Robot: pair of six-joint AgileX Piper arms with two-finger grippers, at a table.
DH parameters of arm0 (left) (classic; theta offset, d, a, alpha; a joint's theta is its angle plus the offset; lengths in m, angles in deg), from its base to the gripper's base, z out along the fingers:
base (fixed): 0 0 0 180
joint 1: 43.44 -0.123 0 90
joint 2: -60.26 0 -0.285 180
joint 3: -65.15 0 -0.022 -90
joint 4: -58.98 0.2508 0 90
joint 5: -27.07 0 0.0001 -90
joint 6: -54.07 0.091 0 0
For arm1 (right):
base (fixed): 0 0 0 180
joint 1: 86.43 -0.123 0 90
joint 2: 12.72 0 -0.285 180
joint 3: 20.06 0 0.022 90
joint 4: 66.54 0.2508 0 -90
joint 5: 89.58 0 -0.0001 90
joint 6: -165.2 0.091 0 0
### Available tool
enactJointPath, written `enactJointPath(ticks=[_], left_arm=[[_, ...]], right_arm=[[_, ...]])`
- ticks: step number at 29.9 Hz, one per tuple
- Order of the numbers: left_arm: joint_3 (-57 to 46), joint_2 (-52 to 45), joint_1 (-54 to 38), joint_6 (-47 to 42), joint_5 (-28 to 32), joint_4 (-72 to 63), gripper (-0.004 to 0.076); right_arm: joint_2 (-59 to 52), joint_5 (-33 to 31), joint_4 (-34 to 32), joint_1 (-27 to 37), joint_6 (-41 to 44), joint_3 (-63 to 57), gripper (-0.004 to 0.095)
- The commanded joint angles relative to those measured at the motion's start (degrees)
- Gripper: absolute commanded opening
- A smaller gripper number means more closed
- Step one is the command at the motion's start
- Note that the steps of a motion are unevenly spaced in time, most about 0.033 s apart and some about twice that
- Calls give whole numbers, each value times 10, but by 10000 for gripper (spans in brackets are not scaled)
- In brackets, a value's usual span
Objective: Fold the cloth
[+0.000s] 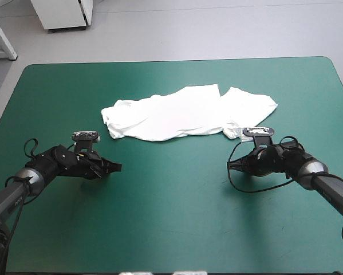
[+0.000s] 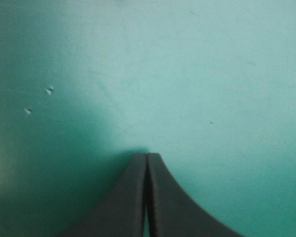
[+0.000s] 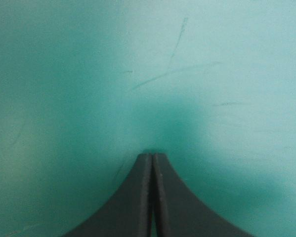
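Note:
The white T-shirt point(image 1: 185, 113) lies loosely spread and rumpled across the middle of the teal-green table, toward its far half. My left gripper point(image 1: 117, 167) rests low near the table's left side, in front of the shirt's left end, its tip pointing inward. In the left wrist view the left gripper point(image 2: 147, 156) is shut, with only bare cover ahead of it. My right gripper point(image 1: 229, 164) sits in front of the shirt's right end, pointing inward. The right wrist view shows the right gripper point(image 3: 152, 155) shut over bare cover. Neither holds anything.
The table point(image 1: 177, 229) has bare teal-green cover between and in front of the two grippers. A white cabinet point(image 1: 62, 14) stands beyond the far edge at the left.

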Motion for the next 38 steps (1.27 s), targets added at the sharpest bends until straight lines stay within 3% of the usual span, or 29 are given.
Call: enactJointPath(ticks=[1,11,17,23,26,31,34,38], left_arm=[[16,-16,4,-1,9,-14,-10],[16,-16,4,-1,4,-14,-10],[44,-22,4,-3,-58,-14,-8],[129,-52,4,-3,-104,-12,33],[185,-57,4,-3,-147,-11,113],[272,-57,4,-12,-234,20,353],[317,-57,4,-56,-246,78,461],[366,-43,4,-152,-245,182,484]], right_arm=[[-15,10,-1,0,-2,14,-4],[-15,7,1,0,-2,14,-4],[-21,-53,2,0,-2,35,0],[-53,-119,-19,0,-4,113,133],[-62,-184,-36,0,-4,153,283],[-71,-271,-55,0,-4,203,516],[-84,-292,-61,0,0,224,544],[-101,-296,-68,0,19,240,544]])
